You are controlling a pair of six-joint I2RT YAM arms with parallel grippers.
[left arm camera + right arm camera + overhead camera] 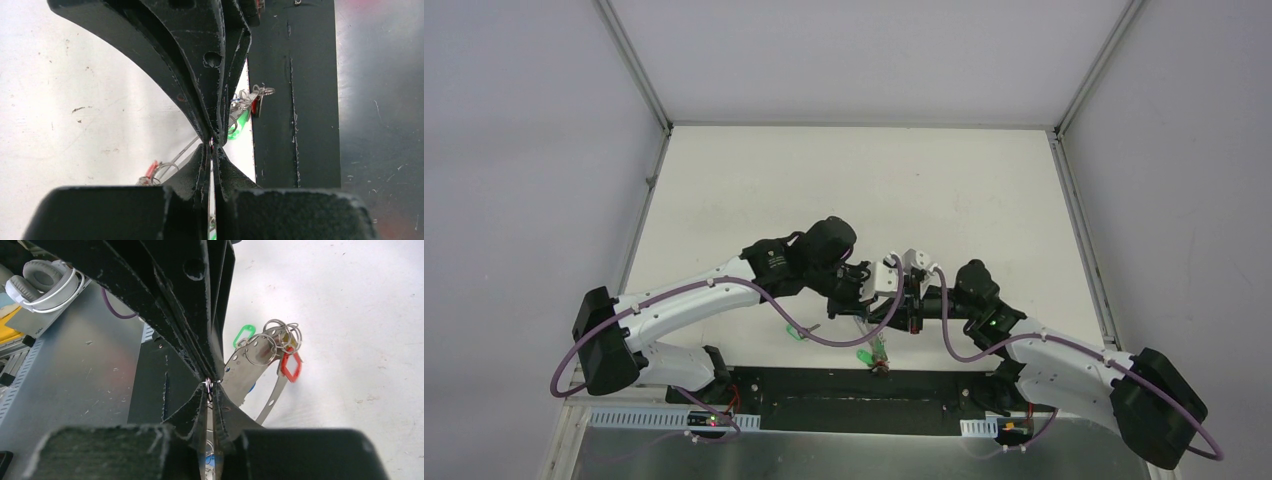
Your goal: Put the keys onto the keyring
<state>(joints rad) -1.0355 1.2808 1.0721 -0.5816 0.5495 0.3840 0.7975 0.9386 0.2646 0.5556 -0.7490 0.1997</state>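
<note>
Centrally, near the front edge of the white worktop [824, 180], both arms meet nose to nose, just beyond the black base plate [824, 385].

Left claw [212, 144]: fingers pressed together at the tips, pinching a small bit of metal. Behind the claw a thin grey line runs down and to the left towards a red tag [151, 169] lying on the worktop.

Right claw [210, 385]: tips closed to a hairline, with a sliver of bright metal caught between them. The keyring [237, 371] leaves that pinch directly. In this view it reads as a flat grey strip with holes, curving up and away. Whether the metal at the tips is the strip itself or one of the small rings cannot be told.

Keys: a cluster of small split rings [280, 332] is gathered on the far end of the strip. The green tag [244, 335] hangs at the left of the cluster and a second red tag [291, 365] at its right. A sliver of the blue tag [252, 387] shows behind the strip, close to the claw. The key blades themselves are too small to make out.

From above, the bunch hangs just below the two claws, over the worktop's near edge.

Grey headphones [42, 282] lie off the worktop, on the left arm's side.
</note>
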